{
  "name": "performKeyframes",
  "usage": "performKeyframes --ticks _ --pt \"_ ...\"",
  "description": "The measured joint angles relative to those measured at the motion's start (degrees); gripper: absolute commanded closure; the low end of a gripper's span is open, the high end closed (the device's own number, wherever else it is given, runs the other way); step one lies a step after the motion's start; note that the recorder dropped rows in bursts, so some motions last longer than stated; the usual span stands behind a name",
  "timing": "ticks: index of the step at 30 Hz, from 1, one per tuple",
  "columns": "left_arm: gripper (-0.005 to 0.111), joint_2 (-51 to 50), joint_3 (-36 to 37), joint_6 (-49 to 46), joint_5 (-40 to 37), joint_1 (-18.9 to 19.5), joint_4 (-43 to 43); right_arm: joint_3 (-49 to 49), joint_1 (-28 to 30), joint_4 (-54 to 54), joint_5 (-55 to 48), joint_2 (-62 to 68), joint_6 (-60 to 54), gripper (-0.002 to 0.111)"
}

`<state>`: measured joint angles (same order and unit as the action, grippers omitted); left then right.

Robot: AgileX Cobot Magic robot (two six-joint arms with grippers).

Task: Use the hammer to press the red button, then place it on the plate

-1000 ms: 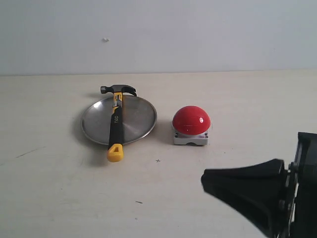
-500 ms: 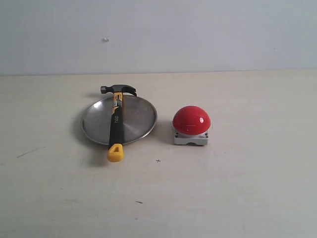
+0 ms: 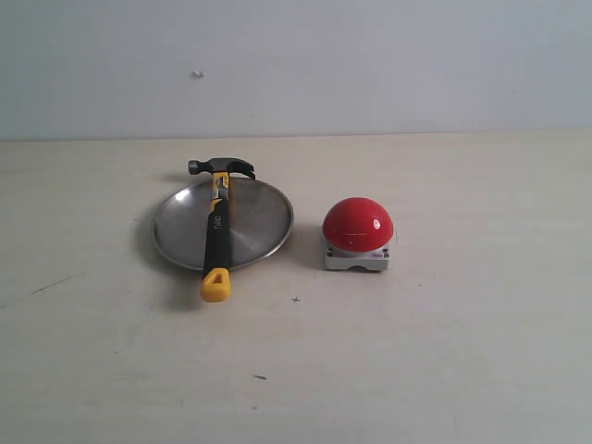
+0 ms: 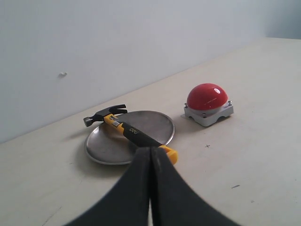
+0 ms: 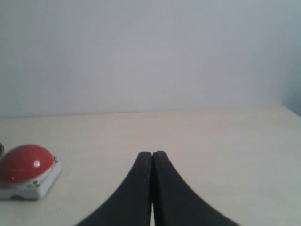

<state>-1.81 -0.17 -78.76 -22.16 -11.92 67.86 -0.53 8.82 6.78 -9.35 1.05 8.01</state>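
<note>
two fingers of my left hand (image 4: 150, 149), pressed together, empty. beyond, i see the black-and-yellow claw hammer (image 3: 215, 236) lying across the round silver metal plate (image 3: 261, 222), glossy red dome button (image 3: 357, 225) just beside it.

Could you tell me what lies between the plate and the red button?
Nothing; the exterior view shows only bare table between the plate and the red button.

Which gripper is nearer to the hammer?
Left. The left gripper faces the hammer on the plate, handle end toward it; the right gripper faces past the red button, hammer outside its view.
</note>
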Motion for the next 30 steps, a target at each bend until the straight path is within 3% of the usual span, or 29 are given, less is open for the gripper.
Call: performKeyframes --ticks 13,30 --pt "0.107 0.00 0.00 0.00 0.00 0.00 0.00 0.20 0.00 0.50 -10.25 -0.66 0.20 0.108" --pt "0.107 0.00 0.00 0.00 0.00 0.00 0.00 0.20 0.00 0.50 -10.73 -0.66 3.06 0.108"
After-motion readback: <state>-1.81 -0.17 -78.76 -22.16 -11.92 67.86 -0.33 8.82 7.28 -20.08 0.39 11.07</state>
